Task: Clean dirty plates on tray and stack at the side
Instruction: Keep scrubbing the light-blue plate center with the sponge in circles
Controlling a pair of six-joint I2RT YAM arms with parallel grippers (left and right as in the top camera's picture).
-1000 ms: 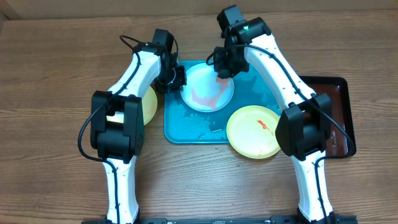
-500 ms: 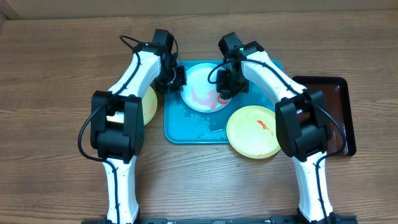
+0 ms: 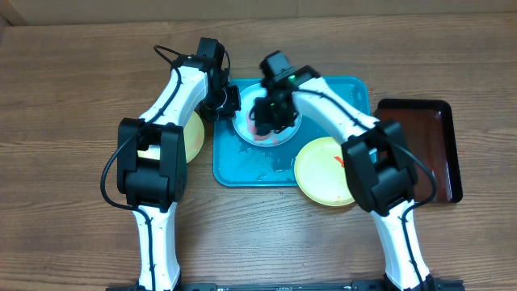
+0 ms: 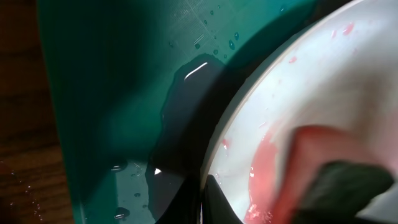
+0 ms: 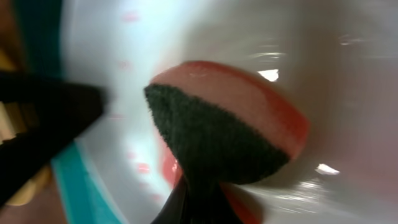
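A light blue-white plate with red-orange smears lies at the back of the teal tray. My left gripper is shut on its left rim; the left wrist view shows the rim pinched between the jaws. My right gripper is shut on a sponge, pink with a dark green side, and presses it on the plate's wet inside. A pale yellow plate with a red smear rests over the tray's front right corner. A second yellow plate lies on the table left of the tray.
A dark brown-red tray stands at the far right. The teal tray's floor is wet with droplets. Both arms crowd over the back half of the tray, close to each other.
My right gripper has lowered the sponge onto the plate's front right part and swept it leftward to the plate's left half. The left gripper has stayed on the rim.
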